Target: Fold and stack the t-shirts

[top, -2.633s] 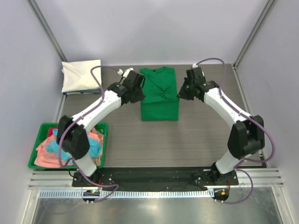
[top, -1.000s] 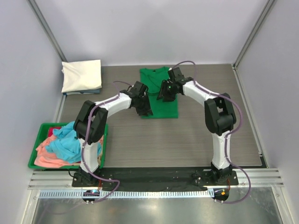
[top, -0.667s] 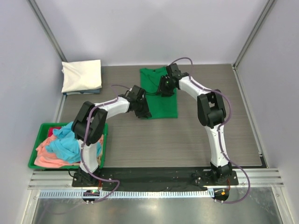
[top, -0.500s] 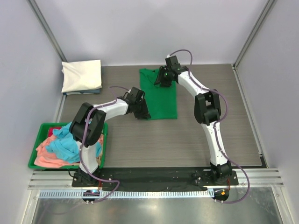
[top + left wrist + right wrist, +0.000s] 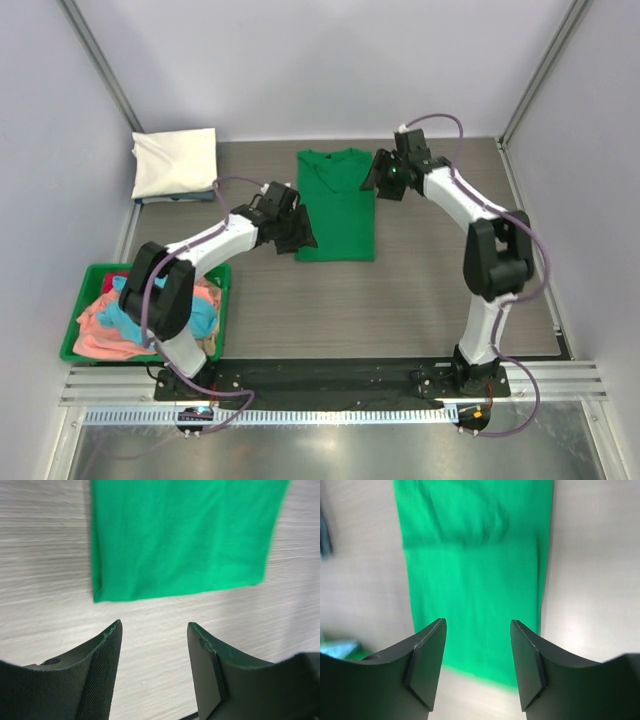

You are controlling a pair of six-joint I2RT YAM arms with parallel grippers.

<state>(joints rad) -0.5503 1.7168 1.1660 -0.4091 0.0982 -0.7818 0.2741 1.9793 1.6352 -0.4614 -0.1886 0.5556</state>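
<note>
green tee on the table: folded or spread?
Partly folded: the green t-shirt lies flat as a narrow strip, no sleeves sticking out, collar at the far end, bottom folded up to below the collar.

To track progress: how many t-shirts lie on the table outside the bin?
2: the green t-shirt in the middle, the cream-white t-shirt at the far left corner. A bluish edge beneath it may be a third.
</note>
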